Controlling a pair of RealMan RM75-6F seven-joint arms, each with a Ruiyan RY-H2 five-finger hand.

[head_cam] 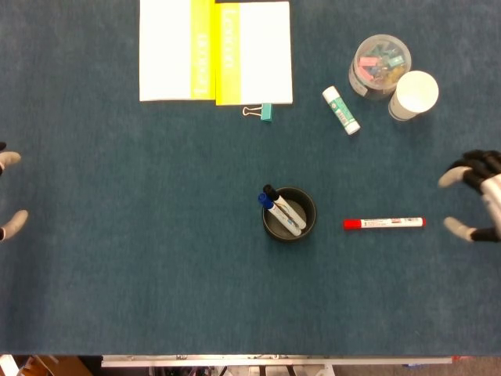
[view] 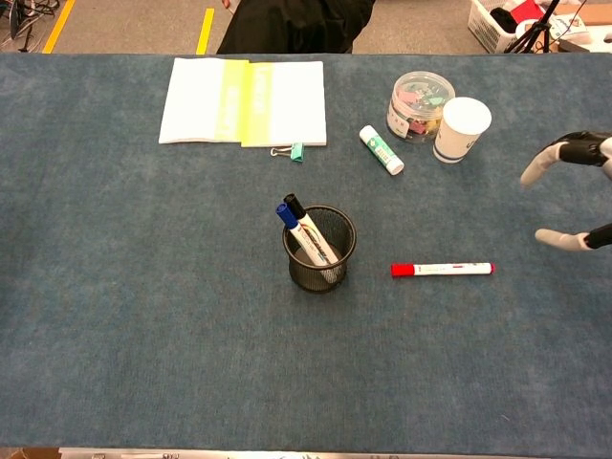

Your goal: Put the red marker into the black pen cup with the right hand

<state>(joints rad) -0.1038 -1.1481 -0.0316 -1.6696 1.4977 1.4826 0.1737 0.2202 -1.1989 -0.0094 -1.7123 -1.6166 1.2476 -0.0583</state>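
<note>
Your right hand [head_cam: 479, 196] hovers at the desk's [head_cam: 156, 266] right edge, fingers [view: 537, 167] spread wide with nothing in them and nothing touched. The red marker [head_cam: 384, 223] lies flat on the desk just inboard of those fingers, its white tail end toward them and its red cap pointing away, at the black pen cup [head_cam: 290, 214].

The step in hand, as I read it, is the reach. Bring the hand in over the barrel, not the tail tip, and turn it so thumb and fingers straddle the marker across its width. It is thin and round on cloth, so I expect it to roll if one finger lands first; close both sides together. Take it near the middle so it doesn't swing when you lift.

The cup stands beyond the marker's cap end, well apart from your fingers, and already holds a blue marker [view: 285, 215] and a black marker [view: 296, 205] leaning to its far side. Aim for the open near side of the rim.

Your left hand [head_cam: 9, 192] shows only at the opposite edge, fingers apart, holding nothing.
</note>
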